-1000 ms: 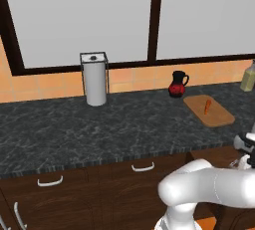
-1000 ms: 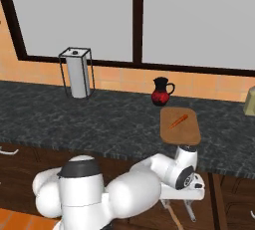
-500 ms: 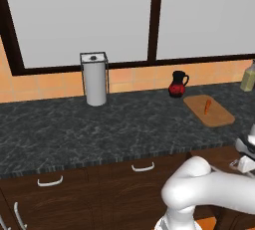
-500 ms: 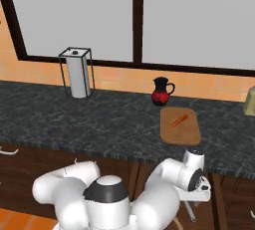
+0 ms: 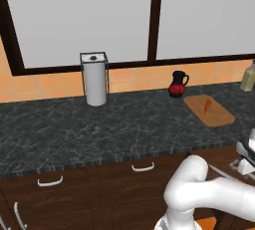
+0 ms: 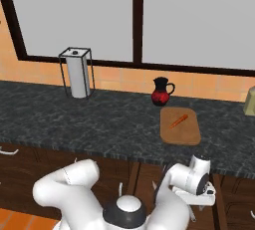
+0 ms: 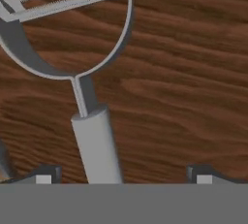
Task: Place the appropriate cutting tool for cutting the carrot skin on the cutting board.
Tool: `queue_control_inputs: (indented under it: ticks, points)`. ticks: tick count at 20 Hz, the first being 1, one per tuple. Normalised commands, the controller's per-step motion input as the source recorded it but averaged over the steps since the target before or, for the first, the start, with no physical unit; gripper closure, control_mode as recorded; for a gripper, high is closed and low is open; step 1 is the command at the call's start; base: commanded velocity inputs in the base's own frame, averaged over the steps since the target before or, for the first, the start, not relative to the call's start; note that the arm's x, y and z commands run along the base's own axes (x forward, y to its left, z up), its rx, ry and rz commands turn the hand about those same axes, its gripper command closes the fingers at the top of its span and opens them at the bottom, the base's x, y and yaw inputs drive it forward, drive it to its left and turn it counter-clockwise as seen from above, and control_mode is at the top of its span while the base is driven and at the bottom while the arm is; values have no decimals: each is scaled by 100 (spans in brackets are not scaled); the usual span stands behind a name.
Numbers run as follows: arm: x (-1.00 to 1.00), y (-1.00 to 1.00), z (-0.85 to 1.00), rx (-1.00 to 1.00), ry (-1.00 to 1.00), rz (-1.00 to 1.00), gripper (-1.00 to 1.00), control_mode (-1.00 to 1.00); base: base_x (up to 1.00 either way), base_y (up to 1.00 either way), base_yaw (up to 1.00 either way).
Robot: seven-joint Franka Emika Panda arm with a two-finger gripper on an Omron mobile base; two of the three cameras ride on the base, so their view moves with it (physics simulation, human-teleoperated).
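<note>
The gripper stood open, its two tips well apart and closed on nothing. The peeler lay on dark wood directly ahead of it. The grey handle ran between the tips along the line of approach, nearer one tip, with the blade end farthest. The cutting board, with the carrot upon it, sat on the countertop above and beyond the gripper.

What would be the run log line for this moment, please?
gripper: open, astride peeler handle | peeler: on dark wood surface, not lifted | carrot: on cutting board | tool on board: not yet
</note>
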Motion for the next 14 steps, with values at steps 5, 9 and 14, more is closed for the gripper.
queue_control_inputs:
  ticks: [5,9,14]
  points:
    - [3,-1,-38,0,0,0,-100,-100,0,0,0]
    - [-25,0,-41,0,0,0,100,-100,0,0,0]
    - [-55,0,-18,0,3,0,100,-100,0,0,0]
